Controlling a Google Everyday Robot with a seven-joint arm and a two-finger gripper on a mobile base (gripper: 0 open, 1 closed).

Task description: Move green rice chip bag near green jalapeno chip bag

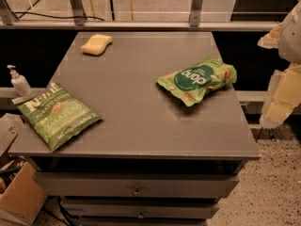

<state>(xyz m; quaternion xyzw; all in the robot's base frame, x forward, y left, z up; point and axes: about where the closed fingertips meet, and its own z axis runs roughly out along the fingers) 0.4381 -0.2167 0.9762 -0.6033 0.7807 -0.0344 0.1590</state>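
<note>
The green rice chip bag (197, 79) is puffy and light green with a dark round logo. It lies on the right side of the grey table top (141, 112), close to the right edge. The green jalapeno chip bag (58, 114) is flat with white lettering and lies at the front left corner. My gripper (281, 95) shows as pale yellowish-white parts at the right edge of the view, off the table and to the right of the rice chip bag, not touching it.
A yellow sponge (97, 44) lies at the back left of the table. A pump bottle (19, 81) stands just past the left edge. Drawers (136, 186) are below the top, a cardboard box (21, 197) sits at the lower left, and a metal rail (141, 25) runs behind.
</note>
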